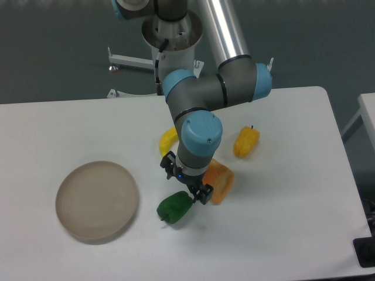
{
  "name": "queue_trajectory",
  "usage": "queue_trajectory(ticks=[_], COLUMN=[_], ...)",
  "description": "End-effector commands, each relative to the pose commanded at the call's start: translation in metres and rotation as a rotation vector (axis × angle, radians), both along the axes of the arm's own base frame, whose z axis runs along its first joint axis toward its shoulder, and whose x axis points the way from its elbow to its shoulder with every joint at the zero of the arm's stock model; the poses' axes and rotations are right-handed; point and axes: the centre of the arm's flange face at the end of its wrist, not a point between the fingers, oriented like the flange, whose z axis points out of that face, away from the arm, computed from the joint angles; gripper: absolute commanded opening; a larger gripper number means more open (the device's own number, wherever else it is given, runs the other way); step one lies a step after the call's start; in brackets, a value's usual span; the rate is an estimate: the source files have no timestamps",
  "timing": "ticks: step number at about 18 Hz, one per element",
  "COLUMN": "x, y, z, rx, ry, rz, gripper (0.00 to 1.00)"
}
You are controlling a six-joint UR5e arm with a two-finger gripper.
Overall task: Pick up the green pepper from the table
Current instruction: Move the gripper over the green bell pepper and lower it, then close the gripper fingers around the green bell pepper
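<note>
The green pepper (174, 206) is small, glossy and dark green. It lies on the white table (281, 228), front of centre. My gripper (185, 181) points down just above and behind the pepper. Its two black fingers stand wide apart, one at the left (168, 165) and one at the right (203, 194). The gripper is open and holds nothing. The pepper's top edge is next to the right finger; I cannot tell whether they touch.
An orange lumpy toy (221, 181) lies right beside the gripper. A yellow-orange pepper (246, 142) lies farther right and back. A yellow banana (169, 140) is partly hidden behind the arm. A round beige plate (97, 201) sits at the left.
</note>
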Motion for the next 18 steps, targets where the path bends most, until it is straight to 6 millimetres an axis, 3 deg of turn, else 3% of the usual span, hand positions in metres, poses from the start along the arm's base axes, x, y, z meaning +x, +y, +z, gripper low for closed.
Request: queue_trajectory(ticks=[4, 18], x=[0.006, 0.013], y=[0.007, 0.026], z=[-0.002, -0.045], rx=[0.022, 0.022], ry=[0.013, 0.022], rz=[-0.006, 0.009], gripper=[1.00, 1.00])
